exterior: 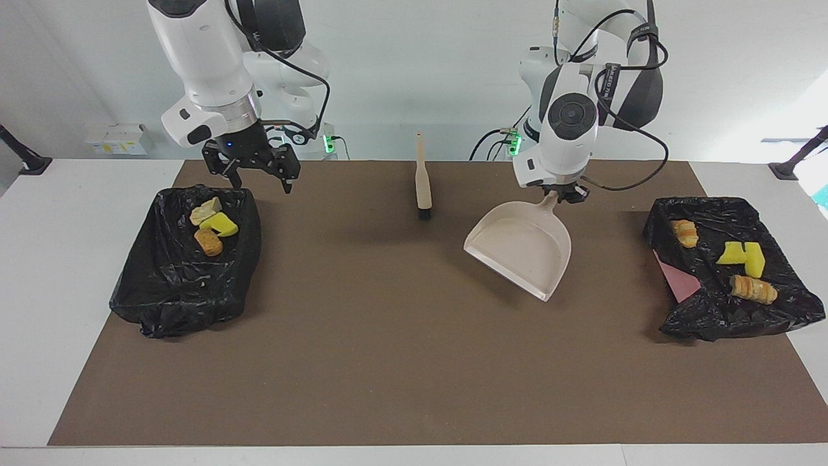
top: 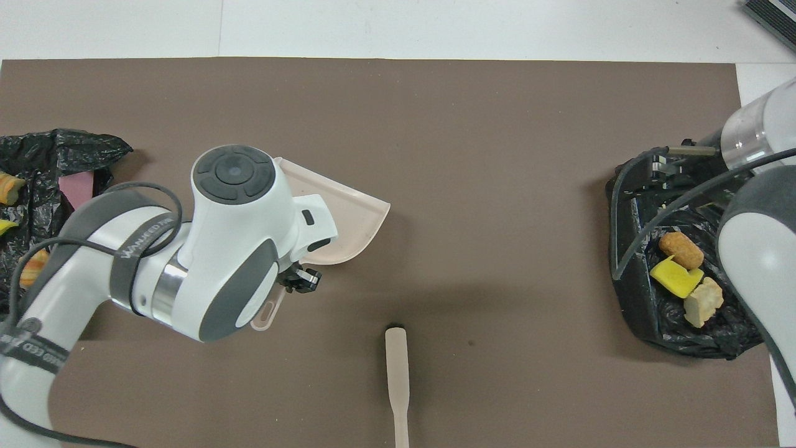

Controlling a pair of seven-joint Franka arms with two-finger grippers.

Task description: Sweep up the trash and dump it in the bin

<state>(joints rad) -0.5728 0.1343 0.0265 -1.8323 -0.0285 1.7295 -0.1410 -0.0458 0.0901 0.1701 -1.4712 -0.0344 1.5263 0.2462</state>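
Seven scraps of trash lie in two black bag-lined bins, and we count three in one and four in the other. In the bin at the right arm's end of the table we see a pale tan lump, a bright yellow sponge chunk and a brown bread-like lump, all touching. In the bin at the left arm's end we see a small tan roll, two yellow chunks side by side and a longer ridged brown roll; a pink patch shows at this bin's wall. The left gripper is clamped on the handle of the beige dustpan, which we see tilted over the brown mat between the brush and that bin. The brush lies on the mat near the robots. The right gripper hangs with jaws wide, holding nothing, over the edge of its bin. Lettering on the left arm's band is not legible to us.
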